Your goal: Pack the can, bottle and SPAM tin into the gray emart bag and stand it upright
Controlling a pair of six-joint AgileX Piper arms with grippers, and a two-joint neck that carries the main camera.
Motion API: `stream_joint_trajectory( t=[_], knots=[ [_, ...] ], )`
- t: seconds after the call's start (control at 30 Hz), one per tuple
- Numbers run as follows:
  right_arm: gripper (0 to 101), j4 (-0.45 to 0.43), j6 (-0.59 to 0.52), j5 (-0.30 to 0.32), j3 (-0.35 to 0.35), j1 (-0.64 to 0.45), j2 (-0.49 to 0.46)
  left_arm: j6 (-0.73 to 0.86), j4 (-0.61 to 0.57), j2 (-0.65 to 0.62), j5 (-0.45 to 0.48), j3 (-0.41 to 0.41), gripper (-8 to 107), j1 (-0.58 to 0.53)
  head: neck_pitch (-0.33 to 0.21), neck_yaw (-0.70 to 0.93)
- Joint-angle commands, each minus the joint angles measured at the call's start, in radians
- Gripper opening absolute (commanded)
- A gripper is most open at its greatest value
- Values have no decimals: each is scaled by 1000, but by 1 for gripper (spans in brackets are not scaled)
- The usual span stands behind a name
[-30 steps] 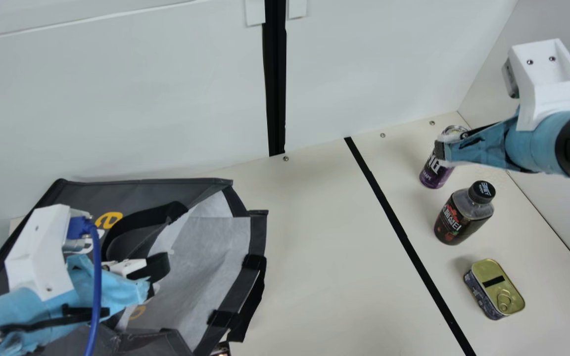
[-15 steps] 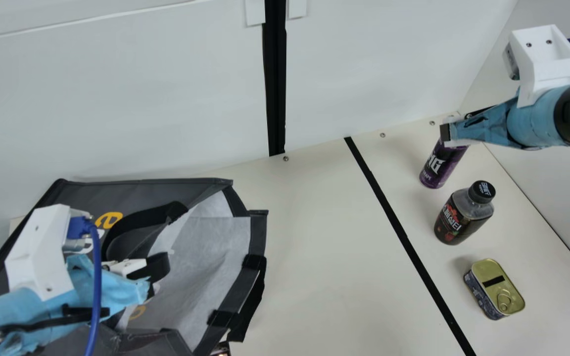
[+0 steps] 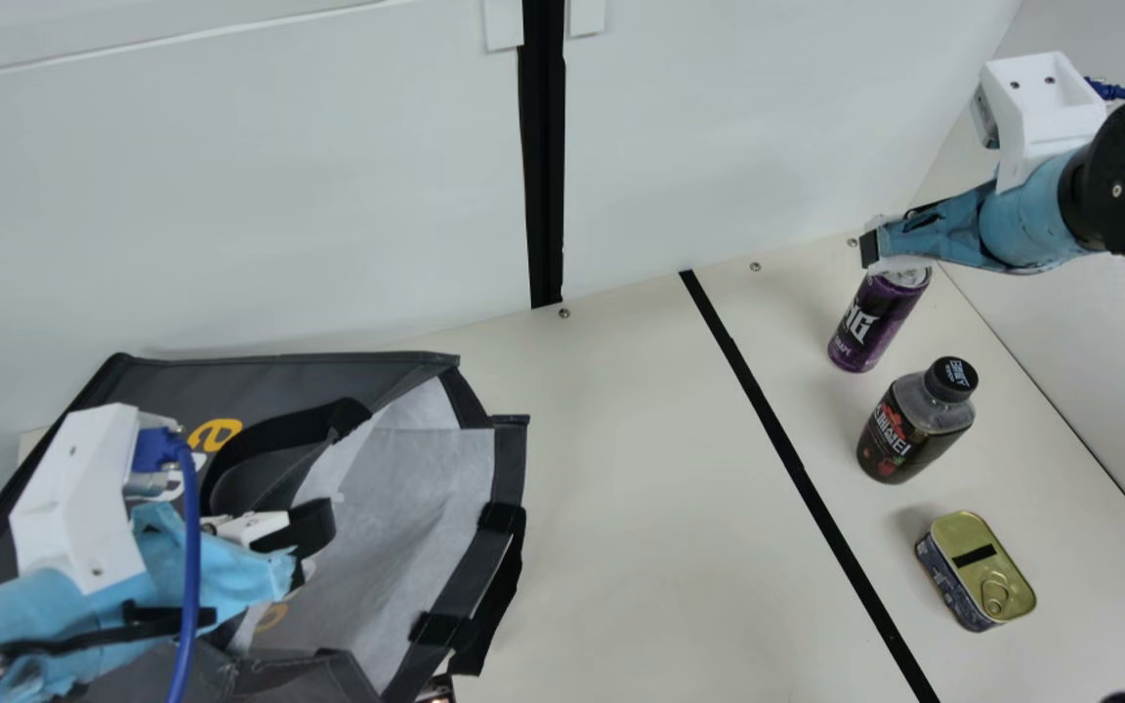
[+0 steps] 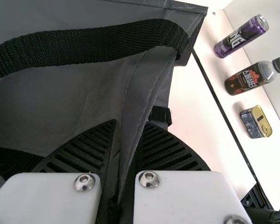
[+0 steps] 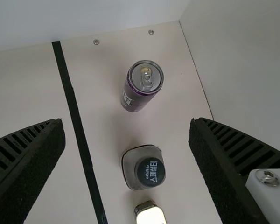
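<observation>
Left claw grips the gray bag, and the right claw, spread wide, must centre over the can before dropping!

Light bright, diffuse. Main view: soft shadow beside the SPAM tin. My right wrist view: its top glares white — surface detail lost. My left wrist view: screws glint — small highlights.
</observation>
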Motion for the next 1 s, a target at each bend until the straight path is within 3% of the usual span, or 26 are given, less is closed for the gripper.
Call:
stream_joint_trajectory(
  t=[0.0,0.97],
  knots=[
    [95,3,-3,2,-12,-5,21,0,0,0,0,0,-8,0,-23,-2],
    [95,87,-45,2,-166,-74,288,0,0,0,0,0,-8,0,-23,-2]
  ],
)
